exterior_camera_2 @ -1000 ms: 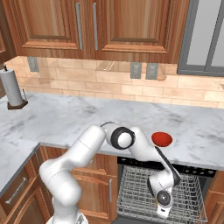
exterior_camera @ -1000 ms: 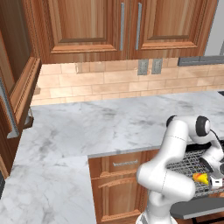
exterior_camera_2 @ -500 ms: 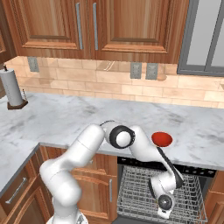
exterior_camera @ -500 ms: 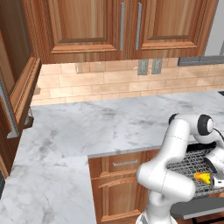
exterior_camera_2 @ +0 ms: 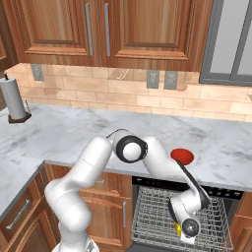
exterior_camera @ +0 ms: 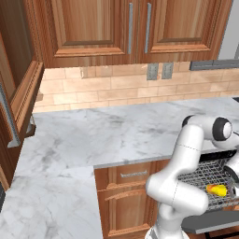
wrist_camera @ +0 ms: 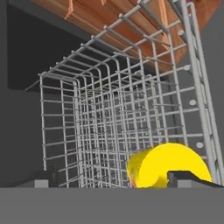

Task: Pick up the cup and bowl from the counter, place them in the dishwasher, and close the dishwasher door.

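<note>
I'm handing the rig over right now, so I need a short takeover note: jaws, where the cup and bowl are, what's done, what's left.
Gripper: jaws open, holding nothing, low in the dishwasher rack.
Cup: lying in the rack, just ahead of the fingertips.
Bowl: on the counter, near its front edge above the dishwasher.
Done: cup placed.
Left: lift the arm clear, fetch the bowl, set it in the rack, close the dishwasher door.

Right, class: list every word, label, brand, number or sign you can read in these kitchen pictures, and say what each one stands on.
None: no readable text shows in any view.
The cup is yellow with some red-orange, no print.
The dishwasher top strip is plain black.
The bowl is plain red.
The outlet plates are blank.
</note>
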